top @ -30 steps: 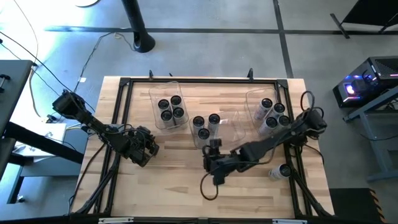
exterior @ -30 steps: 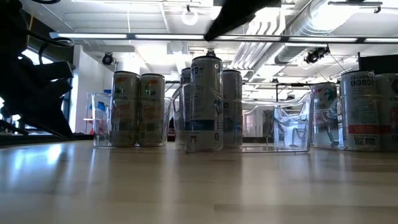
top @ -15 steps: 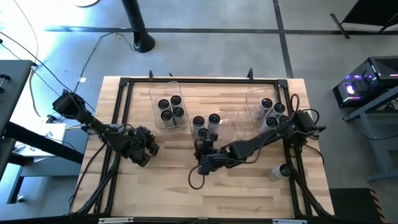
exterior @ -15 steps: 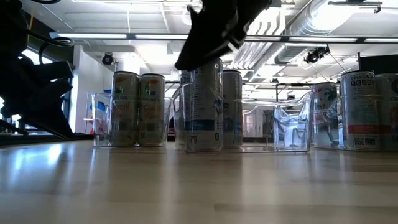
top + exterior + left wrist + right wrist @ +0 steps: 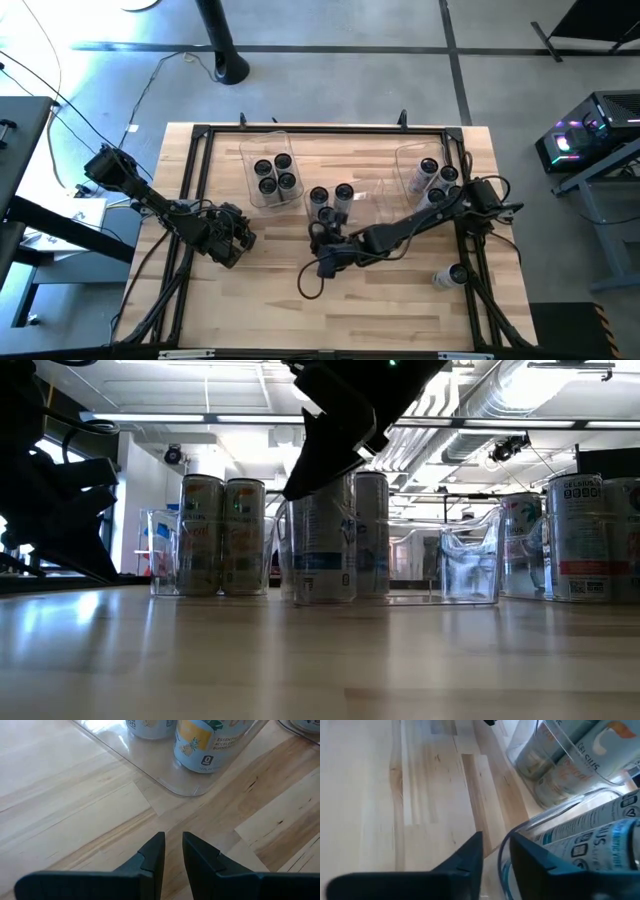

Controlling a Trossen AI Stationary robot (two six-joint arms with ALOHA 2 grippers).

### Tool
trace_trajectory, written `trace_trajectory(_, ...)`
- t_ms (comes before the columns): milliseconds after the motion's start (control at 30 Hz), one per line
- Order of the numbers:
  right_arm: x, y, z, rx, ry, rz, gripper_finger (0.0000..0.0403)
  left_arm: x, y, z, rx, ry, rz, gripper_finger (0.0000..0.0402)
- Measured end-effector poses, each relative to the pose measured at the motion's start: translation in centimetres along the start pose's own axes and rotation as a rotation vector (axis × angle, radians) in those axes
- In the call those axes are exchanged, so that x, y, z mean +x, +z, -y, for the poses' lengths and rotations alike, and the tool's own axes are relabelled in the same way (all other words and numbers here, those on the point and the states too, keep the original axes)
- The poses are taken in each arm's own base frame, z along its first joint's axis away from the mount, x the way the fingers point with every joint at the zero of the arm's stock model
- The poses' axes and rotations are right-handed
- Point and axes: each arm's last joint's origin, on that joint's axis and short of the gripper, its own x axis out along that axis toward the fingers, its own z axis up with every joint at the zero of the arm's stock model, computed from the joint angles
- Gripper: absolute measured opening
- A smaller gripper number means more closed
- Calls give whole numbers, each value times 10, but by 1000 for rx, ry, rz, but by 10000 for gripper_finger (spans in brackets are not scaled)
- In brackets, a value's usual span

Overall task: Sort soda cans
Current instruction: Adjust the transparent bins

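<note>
Landmark is the middle bin [image 5: 335, 212]. Right gripper [image 5: 322, 238] is at its near left corner; fingers [image 5: 470, 855] stand narrow, with the clear bin wall between them, no can held. Soda cans [image 5: 331, 201] stand upright inside the middle bin, others in the left bin [image 5: 272, 172] and right bin [image 5: 432, 180]. One can [image 5: 456, 273] stands alone on the table, far right of the middle bin. Left gripper [image 5: 173, 851] waits left of it, jaws narrow, empty.
</note>
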Motion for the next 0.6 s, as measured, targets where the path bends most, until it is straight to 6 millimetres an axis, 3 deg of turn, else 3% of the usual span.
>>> trace_trajectory(267, 1, 1, 1, -16, 49, -10, 7, 0, 0, 0, -1, 0, -1, 62)
trace_trajectory(600, -21, -8, -9, -150, 118, -93, 4, 0, 0, 0, 0, 0, -2, 62)
